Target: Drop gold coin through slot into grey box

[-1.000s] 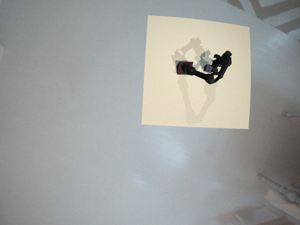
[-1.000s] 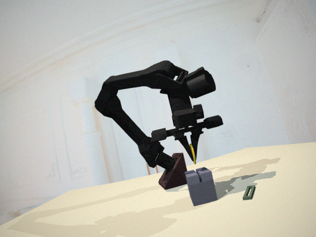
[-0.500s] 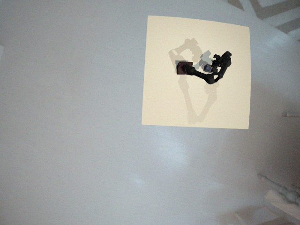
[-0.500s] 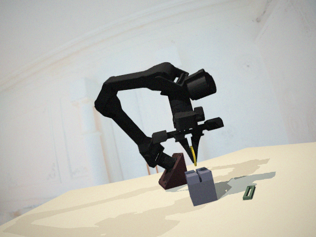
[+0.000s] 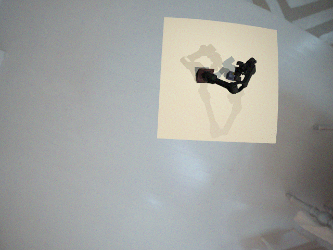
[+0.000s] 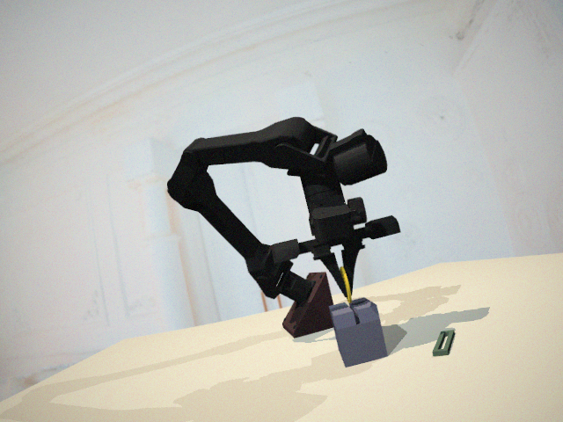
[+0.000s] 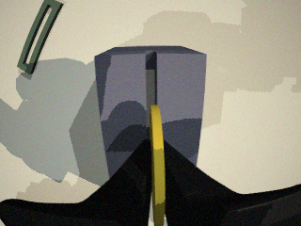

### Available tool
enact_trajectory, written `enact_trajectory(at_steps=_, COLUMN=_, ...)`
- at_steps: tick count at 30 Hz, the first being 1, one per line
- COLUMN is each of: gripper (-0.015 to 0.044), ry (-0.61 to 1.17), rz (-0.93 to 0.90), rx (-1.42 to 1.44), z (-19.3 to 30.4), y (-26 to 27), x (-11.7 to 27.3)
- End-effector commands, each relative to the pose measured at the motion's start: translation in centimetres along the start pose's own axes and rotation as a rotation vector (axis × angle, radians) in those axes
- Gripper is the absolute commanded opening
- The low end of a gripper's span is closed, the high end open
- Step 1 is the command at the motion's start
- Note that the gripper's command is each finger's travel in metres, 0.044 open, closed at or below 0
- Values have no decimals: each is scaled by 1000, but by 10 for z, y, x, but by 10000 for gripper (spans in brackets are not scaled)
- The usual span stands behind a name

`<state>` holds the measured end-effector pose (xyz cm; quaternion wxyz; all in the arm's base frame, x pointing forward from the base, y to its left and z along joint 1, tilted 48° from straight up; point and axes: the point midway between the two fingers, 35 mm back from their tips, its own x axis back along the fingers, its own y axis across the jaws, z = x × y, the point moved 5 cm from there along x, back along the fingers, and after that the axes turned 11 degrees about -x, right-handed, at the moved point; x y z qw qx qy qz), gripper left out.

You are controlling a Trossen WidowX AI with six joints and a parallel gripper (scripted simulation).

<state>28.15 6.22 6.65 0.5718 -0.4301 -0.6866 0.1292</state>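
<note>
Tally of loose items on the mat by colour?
Gold: 1, coin, clamped in the end effector
Grey: 1, box
Green: 1, holder
Total: 3

Distant overhead view, low side view, close tool-mounted downward view; grey box (image 6: 359,333) common to all.
</note>
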Motion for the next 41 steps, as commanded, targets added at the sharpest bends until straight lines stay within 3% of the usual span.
enact_trajectory(at_steps=1, gripper=0, ry=-5, rz=1, rx=5, z=0, y=0, x=-3)
enact_trajectory(at_steps=2, gripper=0, ry=-5, rz=1, rx=5, z=0, y=0, x=-3)
enact_trajectory(at_steps=8, gripper=157, ry=0, rz=0, rx=0, z=0, y=0, x=-1)
enact_trajectory(at_steps=17, gripper=161, ry=0, rz=0, rx=0, z=0, y=0, x=-1)
enact_trajectory(at_steps=25, gripper=371, ry=0, rz=0, rx=1, z=0, y=0, x=19)
enact_trajectory(at_steps=28, gripper=440, ry=-2, rz=3, rx=4, z=1, y=-2, x=50)
enact_trajectory(at_steps=41, gripper=440, ry=-2, rz=5, rx=4, z=2, y=-3, x=60)
